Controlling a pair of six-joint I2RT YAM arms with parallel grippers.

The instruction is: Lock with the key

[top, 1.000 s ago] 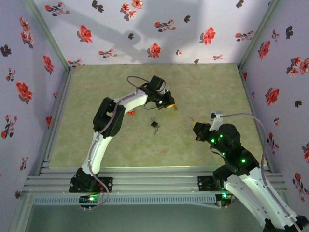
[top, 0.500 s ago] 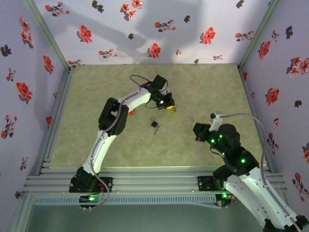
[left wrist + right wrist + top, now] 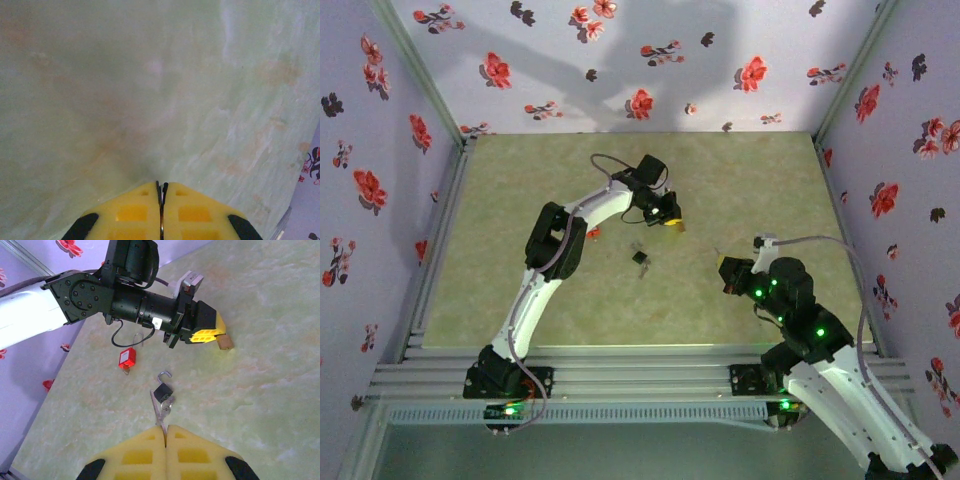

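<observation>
View from above a green table (image 3: 750, 180) inside flowered walls. My left pincer (image 3: 674, 222), just above the frame's centre, has its yellow jaws nearly closed on a small tan wooden piece and is aimed at bare tabletop. My right pincer (image 3: 165, 436), at the bottom edge of its own wrist view, is closed on a thin grey metal stick. It points straight at the small black padlock (image 3: 162, 390) lying mid-frame, its hook sprung open and keys (image 3: 168, 404) seemingly hanging from its base. I judge this lines me up to reach them. A red padlock (image 3: 127, 358) lies further left, apart
</observation>
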